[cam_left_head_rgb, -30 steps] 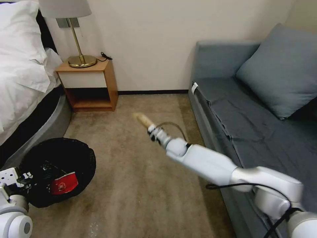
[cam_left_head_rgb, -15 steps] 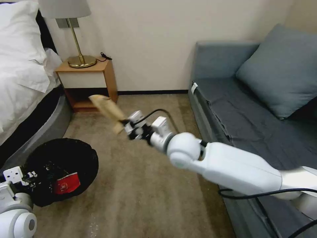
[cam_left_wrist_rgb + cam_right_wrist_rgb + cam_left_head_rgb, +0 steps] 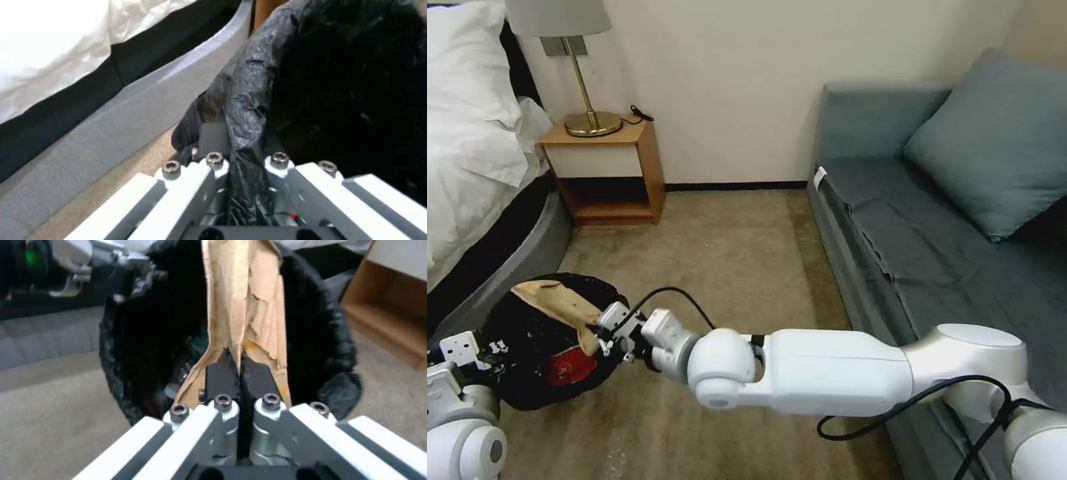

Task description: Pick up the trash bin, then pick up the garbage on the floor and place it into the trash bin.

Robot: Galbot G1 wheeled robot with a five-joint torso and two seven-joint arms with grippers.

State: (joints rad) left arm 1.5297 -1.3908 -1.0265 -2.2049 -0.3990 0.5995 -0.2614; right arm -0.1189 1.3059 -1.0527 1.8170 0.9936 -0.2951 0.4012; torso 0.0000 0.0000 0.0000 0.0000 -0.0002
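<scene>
Right gripper [image 3: 602, 331] swung over trash bin [image 3: 527, 387], clamping tan paper [image 3: 560, 308]; left gripper [image 3: 242, 166] pinching bin liner.

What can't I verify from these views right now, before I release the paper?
- Trash bin contents: head view, tan paper and right gripper cover them; red packet partly visible.
- Bin's rim: left wrist view, the bag hides it.
- Left gripper fingertips: buried in bag folds.
</scene>
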